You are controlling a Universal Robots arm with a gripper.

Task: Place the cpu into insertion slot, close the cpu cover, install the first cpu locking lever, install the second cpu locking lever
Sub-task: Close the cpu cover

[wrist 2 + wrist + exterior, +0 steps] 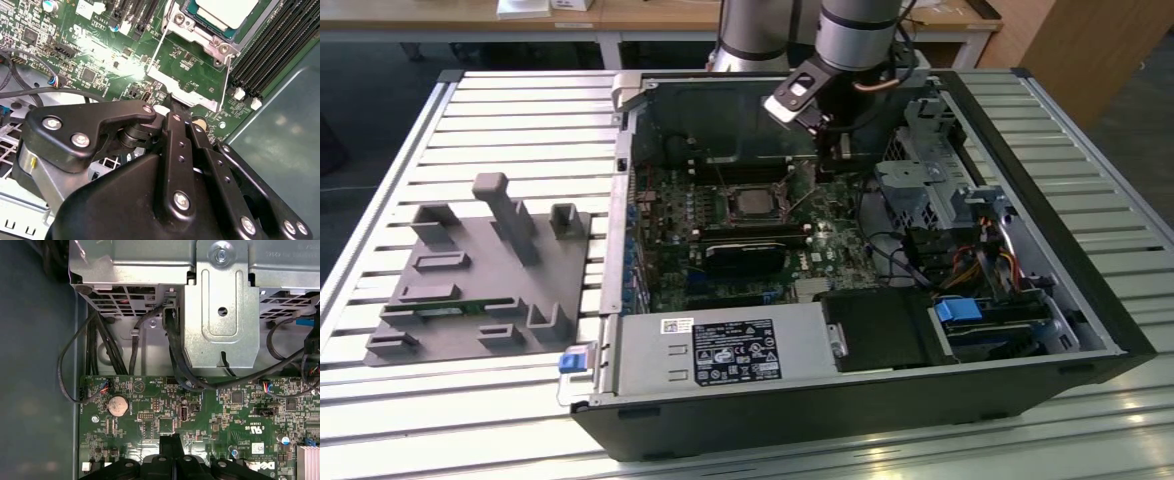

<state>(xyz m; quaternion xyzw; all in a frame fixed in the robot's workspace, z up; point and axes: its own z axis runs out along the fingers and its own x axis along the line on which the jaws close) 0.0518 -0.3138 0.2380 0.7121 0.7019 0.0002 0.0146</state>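
Noted nearest the lens in both wrist views the gripper (171, 100) (171, 439): matte black linkage plates, flat and angular, pinned with bright round screw heads. Saw its two fingers (165, 442) pressed together with only a thin seam between them; could not tell whether anything was pinched. Found the tips at the free edge of the cover (187, 92), a thin silvery frame with slim side rails and a cut-out centre. Found it standing raised off the socket (200, 39), with green circuit board (100, 50) visible through the opening. Found the chip (227, 11) lying flat inside the socket: a pale silver-beige square with a smooth, dull metal face, ringed by the silvery rim and two screw heads. Recorded long black memory slots (280, 45) just beside the socket. Logged in the first wrist view a shiny round coin battery (118, 403), a folded sheet-metal cage (220, 300) and looping black cables (65, 365). Logged in the exterior view the open black computer case (854, 420) lying on a ribbed metal table (400, 420), with a grey moulded fixture (480, 270) at the exterior view's left.
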